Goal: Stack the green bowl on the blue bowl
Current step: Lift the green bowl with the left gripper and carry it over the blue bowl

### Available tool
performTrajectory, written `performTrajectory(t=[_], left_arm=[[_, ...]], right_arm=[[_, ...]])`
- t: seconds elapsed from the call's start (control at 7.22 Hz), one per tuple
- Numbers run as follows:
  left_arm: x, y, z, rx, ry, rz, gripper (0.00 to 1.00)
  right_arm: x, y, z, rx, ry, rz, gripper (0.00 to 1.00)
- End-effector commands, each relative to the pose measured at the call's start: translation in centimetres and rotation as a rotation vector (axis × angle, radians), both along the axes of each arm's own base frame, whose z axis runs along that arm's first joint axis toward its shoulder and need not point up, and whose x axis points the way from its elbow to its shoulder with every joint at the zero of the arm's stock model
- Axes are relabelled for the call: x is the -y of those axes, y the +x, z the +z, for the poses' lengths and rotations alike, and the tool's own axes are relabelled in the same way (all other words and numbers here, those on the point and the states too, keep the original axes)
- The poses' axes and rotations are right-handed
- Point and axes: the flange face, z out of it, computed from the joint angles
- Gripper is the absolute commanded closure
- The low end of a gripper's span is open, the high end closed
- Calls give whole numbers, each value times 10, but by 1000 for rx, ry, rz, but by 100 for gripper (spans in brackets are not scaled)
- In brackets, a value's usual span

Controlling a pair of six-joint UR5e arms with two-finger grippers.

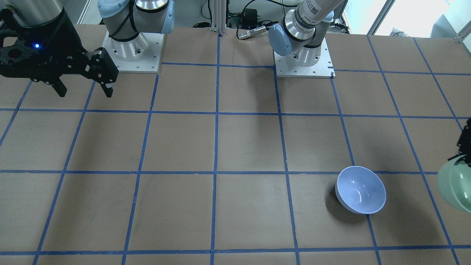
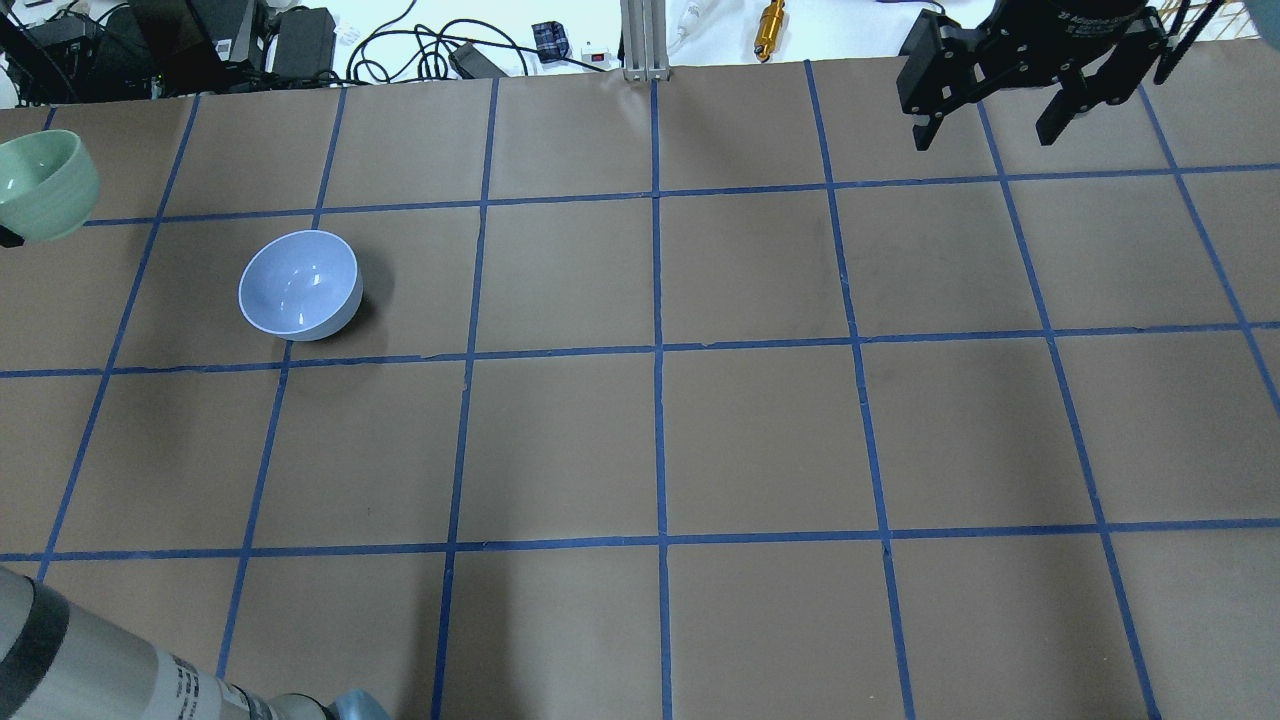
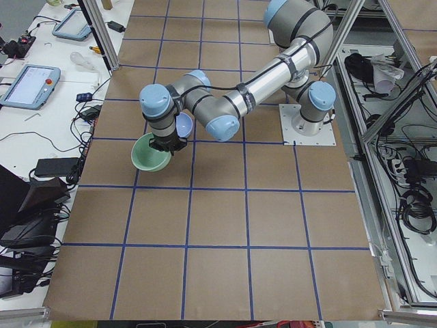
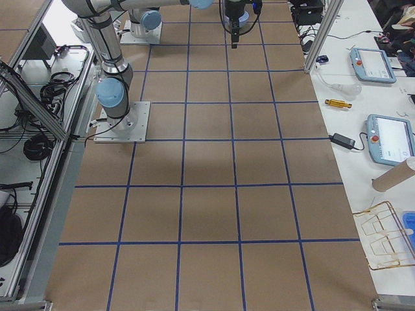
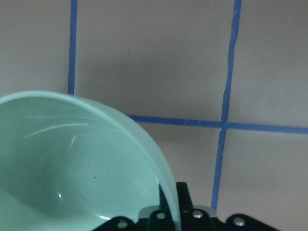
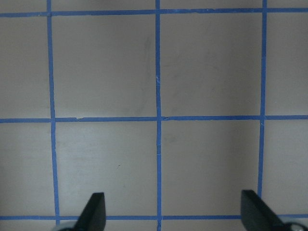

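green bowl [image 5: 72, 168] is pinched by its rim in my left gripper [image 3: 166, 145]. the jaws are clamped on it and it hangs tilted, up off the table [image 2: 760, 430]. — me

where's the target from there? — spotter

the blue bowl [image 1: 362, 189] sits on the table, below the left gripper and off to its side, toward the right arm. it's well apart from the green one. — me

what worries you? — spotter

the rim grip. a glossy bowl held on one edge could swing or slide out if i move sharply. and if i let go while it's tilted or off centre, i'd expect it to catch the blue rim, then tip that bowl or skid off beside it. — me

anything inside either? — spotter

nothing. i see only bare gloss and reflections in both. — me

and the right side? — spotter

the right gripper [image 6: 173, 211] is spread wide with nothing between its fingers, hovering far from both bowls. — me
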Motion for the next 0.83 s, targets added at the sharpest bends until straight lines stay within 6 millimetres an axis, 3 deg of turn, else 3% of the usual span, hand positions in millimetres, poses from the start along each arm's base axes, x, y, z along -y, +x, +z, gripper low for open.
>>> performTrajectory(t=[0.0,0.28,0.42,0.69], left_arm=[[-26,-114,-23,50,-61,-36,100],[-49,-175,-55,64,-104,-14,100],[-56,-189,-74,70,-122,-34,100],[-56,-192,-97,69,-129,-36,100]], right_arm=[[0,0,-1,0,1,-1,0],[0,0,0,0,0,-1,0],[0,0,-1,0,1,-1,0],[0,0,0,0,0,1,0]])
